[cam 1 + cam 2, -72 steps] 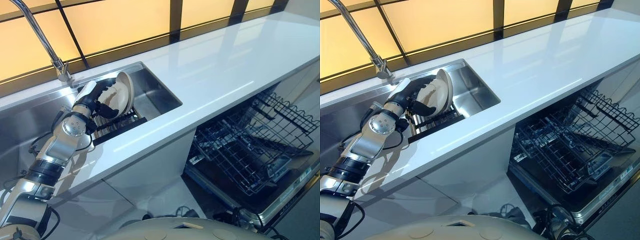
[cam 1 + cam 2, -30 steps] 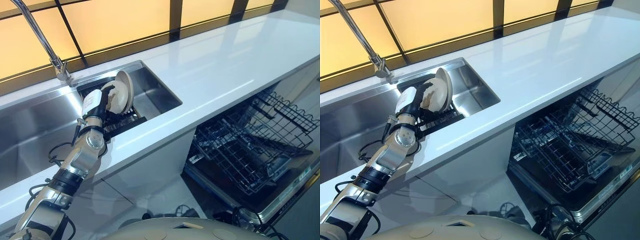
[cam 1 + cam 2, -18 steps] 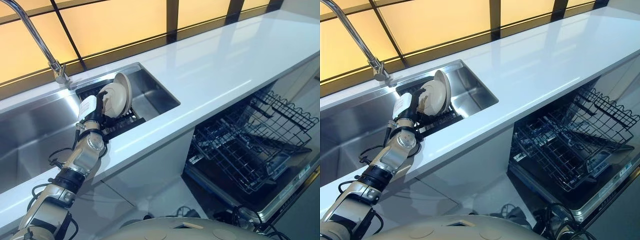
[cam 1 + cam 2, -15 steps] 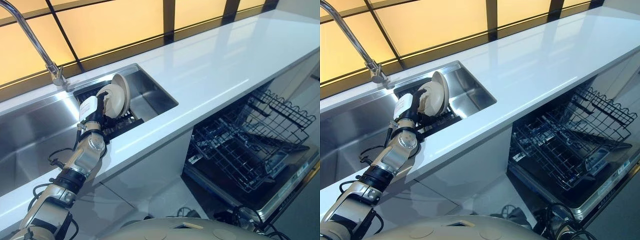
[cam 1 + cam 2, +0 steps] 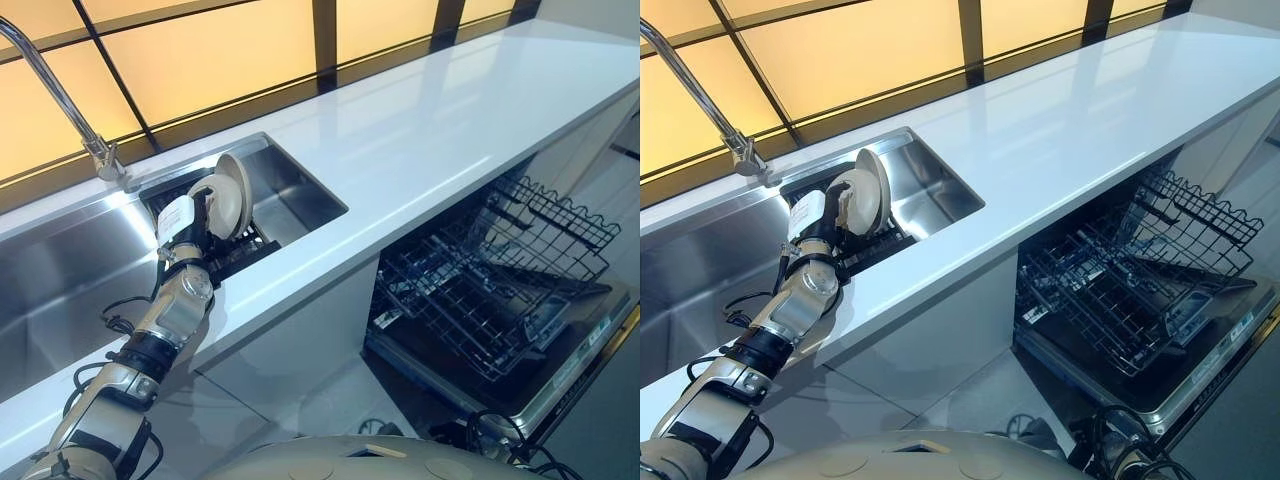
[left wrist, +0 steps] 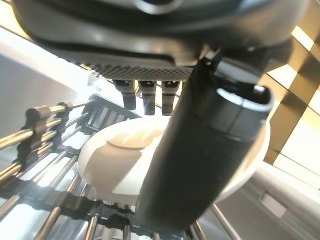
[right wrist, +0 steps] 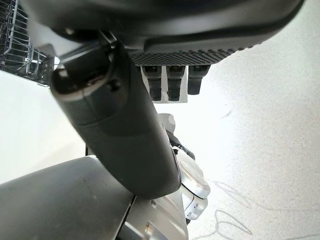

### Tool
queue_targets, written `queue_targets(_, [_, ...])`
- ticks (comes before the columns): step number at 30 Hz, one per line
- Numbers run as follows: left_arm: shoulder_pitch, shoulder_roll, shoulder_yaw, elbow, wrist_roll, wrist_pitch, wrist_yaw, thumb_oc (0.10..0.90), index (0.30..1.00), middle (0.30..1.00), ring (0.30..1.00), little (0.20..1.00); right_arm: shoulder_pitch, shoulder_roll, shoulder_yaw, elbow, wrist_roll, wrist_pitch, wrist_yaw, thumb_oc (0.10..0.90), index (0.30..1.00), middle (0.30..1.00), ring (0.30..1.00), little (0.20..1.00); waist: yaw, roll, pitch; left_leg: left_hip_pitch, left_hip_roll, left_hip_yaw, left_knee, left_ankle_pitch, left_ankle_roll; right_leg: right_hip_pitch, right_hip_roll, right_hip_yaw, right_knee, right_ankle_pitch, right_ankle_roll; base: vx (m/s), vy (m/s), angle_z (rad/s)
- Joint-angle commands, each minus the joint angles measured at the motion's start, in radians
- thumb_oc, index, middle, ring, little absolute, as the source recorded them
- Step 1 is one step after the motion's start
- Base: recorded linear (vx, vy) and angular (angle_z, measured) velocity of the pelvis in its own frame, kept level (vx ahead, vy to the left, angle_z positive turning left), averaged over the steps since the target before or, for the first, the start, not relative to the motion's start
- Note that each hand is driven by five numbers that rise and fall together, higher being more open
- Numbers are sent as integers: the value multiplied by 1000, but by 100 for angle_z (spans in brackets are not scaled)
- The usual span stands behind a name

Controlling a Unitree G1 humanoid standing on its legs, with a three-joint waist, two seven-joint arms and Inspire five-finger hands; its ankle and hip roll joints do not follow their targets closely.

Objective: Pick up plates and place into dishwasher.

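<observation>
Gripping plate (image 5: pixel 228 193), left hand (image 5: pixel 192 218)

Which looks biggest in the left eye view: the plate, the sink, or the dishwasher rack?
1. sink and dishwasher rack: alike, and the rack sits nearer, so unsure.
2. plate, smallest, held by the left robot hand.

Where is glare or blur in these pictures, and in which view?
Left eye view: the bright window reflects as glare on the white counter and the sink floor. Left wrist view: the left hand is blurred, while the plate past it shows clearer.
</observation>
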Motion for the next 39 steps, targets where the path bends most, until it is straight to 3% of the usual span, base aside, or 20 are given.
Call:
queue_targets(1, [-154, -5, -42, 122, 86, 24, 74, 800, 900, 900, 900, 900, -70, 79, 52, 10, 31, -36, 13, 800, 900, 900, 900, 900, -20, -25, 22, -22, -84, -7, 25, -77, 23, -5, 49, 25, 22, -35, 33, 30, -36, -3])
queue_targets(15, [-246, -40, -23, 349, -24, -7, 33, 800, 900, 900, 900, 900, -40, 80, 63, 5, 30, -20, -3, 800, 900, 900, 900, 900, -73, -15, 15, -26, -78, 21, 51, -88, 25, -12, 58, 73, 22, -31, 36, 50, -21, -9])
queue_targets(21, [-241, -55, 31, 412, -94, -74, 202, 800, 900, 900, 900, 900, -24, 74, 53, 17, 33, -35, -6, 800, 900, 900, 900, 900, -86, -14, 20, -30, -71, 39, 56, -86, 21, -14, 57, 78, 19, -29, 38, 41, -5, -6])
queue_targets(30, [-232, -33, 148, 439, -97, -253, 491, 800, 900, 900, 900, 900, -6, 67, 51, 8, 43, -43, -16, 800, 900, 900, 900, 900, -85, -27, 23, -34, -65, 45, 52, -80, 16, -16, 57, 73, 21, -30, 36, 21, -4, -7])
queue_targets(35, [-224, 8, 173, 377, -134, -315, 405, 800, 900, 900, 900, 900, 1, 58, 51, 2, 27, -53, -11, 800, 900, 900, 900, 900, -77, -25, 26, -36, -62, 42, 53, -80, 13, -15, 55, 65, 22, -32, 35, 0, 0, 0])
queue_targets(39, [-233, 47, 164, 341, -158, -284, 324, 800, 900, 900, 900, 900, 1, 50, 51, -2, 11, -55, -4, 800, 900, 900, 900, 900, -75, -18, 26, -38, -61, 40, 56, -81, 11, -15, 52, 60, 25, -34, 34, 0, 0, 0])
